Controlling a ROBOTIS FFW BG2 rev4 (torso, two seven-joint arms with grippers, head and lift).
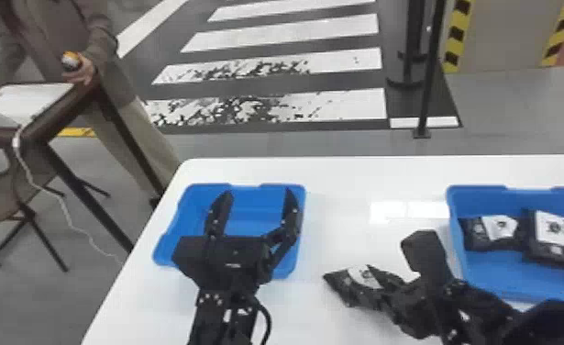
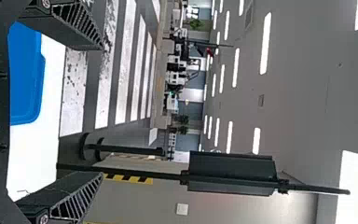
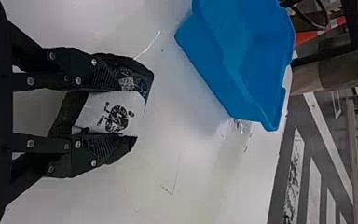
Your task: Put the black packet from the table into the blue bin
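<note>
Black glossy packet with a white label [image 1: 361, 277], between the two blue plastic bins, left [image 1: 182, 206] and right [image 1: 496, 281], has its long axis slanting from far left to near right, its free end pointing left, its body pinched in the right gripper [image 1: 397, 273]; the left gripper [image 1: 257, 193] gapes wide.
</note>
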